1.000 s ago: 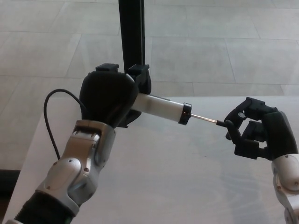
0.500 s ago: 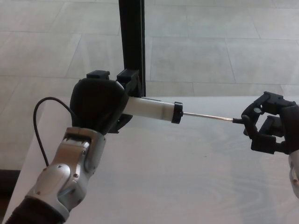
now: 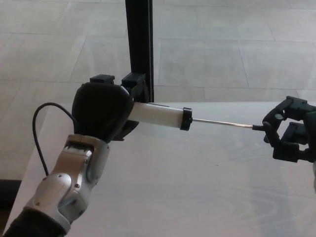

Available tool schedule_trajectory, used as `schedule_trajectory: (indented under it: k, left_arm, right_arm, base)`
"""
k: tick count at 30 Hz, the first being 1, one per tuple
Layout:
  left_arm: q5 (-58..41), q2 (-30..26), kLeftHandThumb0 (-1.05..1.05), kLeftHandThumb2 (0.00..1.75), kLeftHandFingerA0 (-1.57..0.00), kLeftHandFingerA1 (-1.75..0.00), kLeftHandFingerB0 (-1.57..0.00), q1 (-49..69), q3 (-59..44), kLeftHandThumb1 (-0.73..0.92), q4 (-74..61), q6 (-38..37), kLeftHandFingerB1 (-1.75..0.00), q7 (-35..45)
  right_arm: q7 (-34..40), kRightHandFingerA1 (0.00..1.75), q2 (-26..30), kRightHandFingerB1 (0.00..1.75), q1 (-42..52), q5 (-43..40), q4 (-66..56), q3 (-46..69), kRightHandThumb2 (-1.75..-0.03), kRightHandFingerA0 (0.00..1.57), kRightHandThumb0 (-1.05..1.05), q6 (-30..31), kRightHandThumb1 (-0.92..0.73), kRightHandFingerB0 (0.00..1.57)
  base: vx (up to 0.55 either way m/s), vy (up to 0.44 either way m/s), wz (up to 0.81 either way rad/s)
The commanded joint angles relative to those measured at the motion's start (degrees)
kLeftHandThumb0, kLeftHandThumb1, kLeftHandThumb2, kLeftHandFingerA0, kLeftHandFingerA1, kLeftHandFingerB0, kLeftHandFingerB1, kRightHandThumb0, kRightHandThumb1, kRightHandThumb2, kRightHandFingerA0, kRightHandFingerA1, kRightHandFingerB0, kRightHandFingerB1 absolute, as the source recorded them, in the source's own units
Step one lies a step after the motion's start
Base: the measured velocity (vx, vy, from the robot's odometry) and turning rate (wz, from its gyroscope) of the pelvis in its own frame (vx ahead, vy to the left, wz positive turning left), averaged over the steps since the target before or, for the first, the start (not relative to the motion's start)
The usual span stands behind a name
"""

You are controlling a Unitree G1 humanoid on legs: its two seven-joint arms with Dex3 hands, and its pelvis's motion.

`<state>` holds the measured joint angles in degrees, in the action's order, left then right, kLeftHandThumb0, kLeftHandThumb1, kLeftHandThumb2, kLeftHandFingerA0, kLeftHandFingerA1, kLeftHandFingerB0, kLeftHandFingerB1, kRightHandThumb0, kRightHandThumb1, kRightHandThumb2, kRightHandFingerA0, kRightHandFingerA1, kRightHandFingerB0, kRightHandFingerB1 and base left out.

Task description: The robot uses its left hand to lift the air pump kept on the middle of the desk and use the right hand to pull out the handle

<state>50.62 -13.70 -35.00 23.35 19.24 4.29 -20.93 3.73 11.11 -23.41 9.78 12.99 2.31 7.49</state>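
Observation:
My left hand (image 3: pixel 102 111) is shut on the air pump, holding it above the desk (image 3: pixel 187 187). The pump's white barrel (image 3: pixel 158 115) sticks out to the right and ends in a black cap (image 3: pixel 186 119). A thin metal rod (image 3: pixel 222 123) runs from the cap to the black handle (image 3: pixel 265 129). At the right edge of the head view, my right hand (image 3: pixel 291 136) is shut on that handle. The pump's near end is hidden inside my left hand.
A black vertical post (image 3: pixel 139 42) rises behind the desk's far edge, just behind my left hand. A black cable (image 3: pixel 42 131) loops off my left wrist. Beyond the desk lies a tiled floor (image 3: pixel 237 54).
My right hand has moved right with the handle, drawing more of the rod out of the barrel. My left hand and the pump have shifted slightly left.

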Motion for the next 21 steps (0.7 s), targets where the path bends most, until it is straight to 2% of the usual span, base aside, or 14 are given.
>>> schedule_trajectory:
  k: [1,3,5,7,8,10,11,13,14,15,16,18,20,21]
  left_arm:
    - [1.28,-2.2,-0.11,0.82,-0.87,-1.75,-0.61,1.67,-0.53,0.58,-0.23,2.21,-1.44,1.25]
    - [1.28,-2.22,-0.11,0.82,-0.87,-1.75,-0.61,1.75,-0.51,0.58,-0.17,2.06,-1.44,1.15]
    - [0.39,-1.86,-0.12,0.77,-0.86,-1.74,-0.63,1.86,-0.67,0.61,0.45,1.3,-1.4,1.01]
    - [-0.43,-1.39,-0.11,0.78,-0.88,-1.74,-0.63,2.36,-0.98,0.6,0.36,0.81,-1.39,0.65]
    - [-0.74,-0.69,-0.1,0.76,-0.91,-1.75,-0.61,2.92,-0.91,0.62,-0.01,1.47,-1.44,1.32]
    - [-0.81,0.05,-0.1,0.76,-0.91,-1.75,-0.61,3.39,-0.74,0.62,-0.75,3.21,-1.44,3.43]
    - [-1.01,0.34,-0.14,0.7,-0.71,-1.74,-0.6,3.5,-0.65,0.57,-0.61,3.51,-1.52,4.3]
    - [-0.69,0.84,-0.1,0.74,-0.87,-1.74,-0.6,4.48,0.12,0.59,-0.61,4.28,-1.43,5.78]
    - [-0.59,0.87,-0.1,0.74,-0.87,-1.74,-0.6,4.55,0.16,0.59,-0.62,4.29,-1.43,5.84]
    - [-1.11,1.87,-0.17,0.72,-0.8,-1.72,-0.77,5.53,0.73,0.6,0.3,4.45,-1.24,6.43]
    - [-1.07,1.89,-0.17,0.72,-0.8,-1.72,-0.77,5.55,0.7,0.6,0.28,4.46,-1.24,6.47]
    - [-1.01,2.82,-0.26,0.66,-0.93,-1.57,-0.81,6.88,2.06,0.64,-0.3,5.91,-0.67,10.02]
    - [-3.13,4.65,-0.23,0.74,-0.9,-1.58,-0.78,8.2,1.84,0.65,-1.37,7.77,-0.79,13.62]
    - [-7.04,7.55,-0.24,0.78,-0.93,-1.72,-0.66,9.09,0.76,0.69,-1.84,12.78,-1.35,20.32]
  right_arm:
    - [0.89,1.72,1.06,1.48,-0.36,-0.42,0.9,1.66,-1.14,0.84,-0.11,-0.67,-0.47,0.83]
    - [0.94,1.72,0.88,1.48,-0.39,-0.74,1.1,1.85,-1.14,0.84,-0.11,-1.05,-0.47,0.83]
    - [-4.28,1.51,1.79,0.71,-0.48,-3.74,0.89,1.88,-0.66,0.73,-0.26,-1.59,-0.68,0.52]
    - [-11.58,0.92,3.59,0.29,-0.36,-6.93,-0.45,1.29,-0.61,0.4,-0.51,0.45,-0.65,0.08]
    - [-15.91,0.0,5.52,0.02,-0.54,-7.81,-0.79,0.35,-0.97,0.0,-1.05,0.41,-0.62,0.0]
    - [-18.54,0.0,7.25,0.02,-1.01,-7.59,-0.72,-0.67,-0.97,0.0,-1.05,-0.11,-0.62,0.0]
    - [-19.66,0.0,7.81,0.0,-1.41,-8.27,-0.82,-0.54,-0.63,0.0,-0.99,0.47,-0.73,0.0]
    - [-22.02,0.01,8.9,0.0,-2.26,-9.8,-0.81,-0.12,-0.92,0.0,-1.01,1.3,-0.63,0.0]
    - [-22.19,0.01,8.99,0.0,-2.31,-9.92,-0.77,-0.1,-0.92,0.0,-1.01,1.3,-0.63,0.0]
    - [-21.91,0.0,9.16,0.0,-2.96,-10.16,-0.59,0.49,-0.65,0.0,-1.03,0.81,-0.81,0.0]
    - [-21.99,0.0,9.2,0.0,-2.97,-10.22,-0.57,0.48,-0.65,0.0,-1.03,0.81,-0.81,0.0]
    - [-20.34,0.0,8.56,0.0,-3.83,-10.84,-0.75,1.74,-0.66,0.0,-0.99,1.1,-0.86,0.0]
    - [-18.98,0.0,8.04,0.0,-4.46,-10.92,-1.06,2.54,-0.66,0.0,-0.99,1.59,-0.85,0.0]
    - [-17.55,0.0,7.16,0.0,-4.95,-11.54,-1.46,3.63,-0.77,0.0,-0.89,2.1,-0.82,0.0]
  base:
    - [0.0,0.0,0.0]
    - [0.0,0.0,0.0]
    - [0.0,0.0,0.0]
    - [0.0,0.0,0.0]
    - [0.0,0.0,0.0]
    - [0.0,0.0,0.0]
    - [0.0,0.0,0.0]
    - [0.0,0.0,0.0]
    - [0.0,0.0,0.0]
    - [0.0,0.0,0.0]
    - [0.0,0.0,0.0]
    - [0.0,0.0,0.0]
    - [0.0,0.0,0.0]
    - [0.0,0.0,0.0]
